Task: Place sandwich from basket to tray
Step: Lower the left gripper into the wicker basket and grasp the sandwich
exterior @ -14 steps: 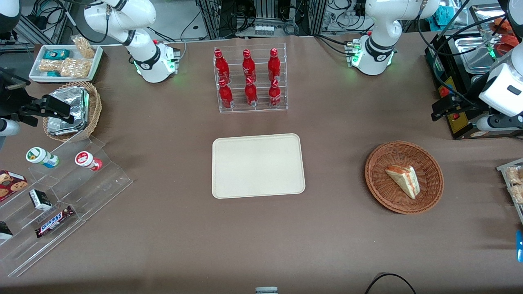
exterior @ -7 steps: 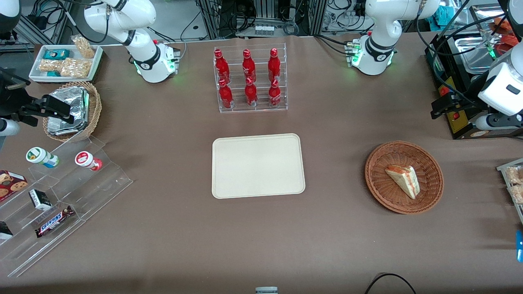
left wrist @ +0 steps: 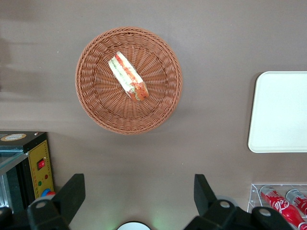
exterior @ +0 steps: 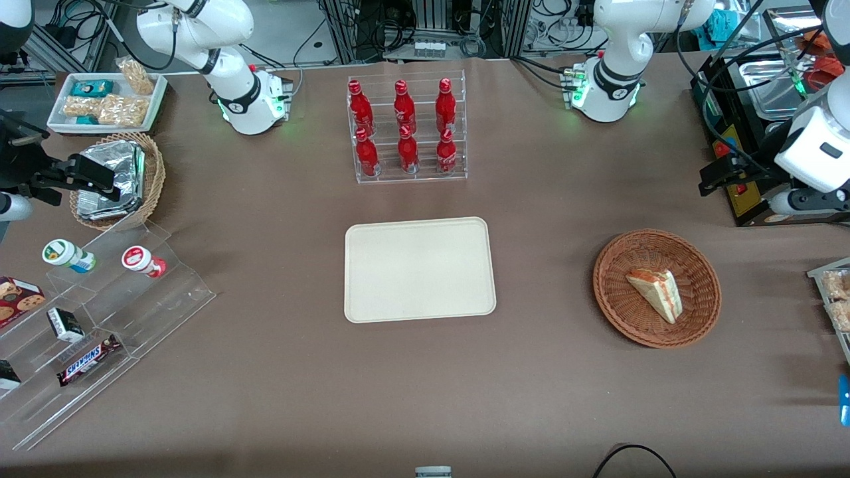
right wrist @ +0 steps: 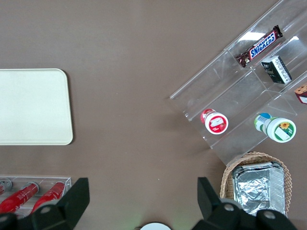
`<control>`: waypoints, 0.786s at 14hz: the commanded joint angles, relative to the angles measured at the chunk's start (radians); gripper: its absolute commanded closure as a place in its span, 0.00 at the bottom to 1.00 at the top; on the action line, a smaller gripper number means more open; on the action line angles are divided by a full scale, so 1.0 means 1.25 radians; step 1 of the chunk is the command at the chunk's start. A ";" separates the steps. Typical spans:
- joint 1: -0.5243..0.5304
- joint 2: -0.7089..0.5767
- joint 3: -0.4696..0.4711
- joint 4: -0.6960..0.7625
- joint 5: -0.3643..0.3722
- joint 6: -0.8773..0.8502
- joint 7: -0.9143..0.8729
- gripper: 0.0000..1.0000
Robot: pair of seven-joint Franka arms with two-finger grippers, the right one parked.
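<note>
Sandwich [exterior: 655, 293] lying in the basket [exterior: 700, 265], tray [exterior: 419, 269] bare and well apart toward the parked arm's end, gripper [left wrist: 138, 189] open, high above the table, nearer the front camera than the basket, fingertips cut off in the wrist view.

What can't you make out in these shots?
- The sandwich in the basket: whether it is wrapped, too small to tell in the front view.
- Snack packets: cut off by the front view's edge.
- Open gripper, nearer the front camera than the basket: fingers cut off by the wrist view's edge.
</note>
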 commanded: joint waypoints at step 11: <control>0.049 0.117 0.008 -0.251 -0.005 0.353 -0.015 0.00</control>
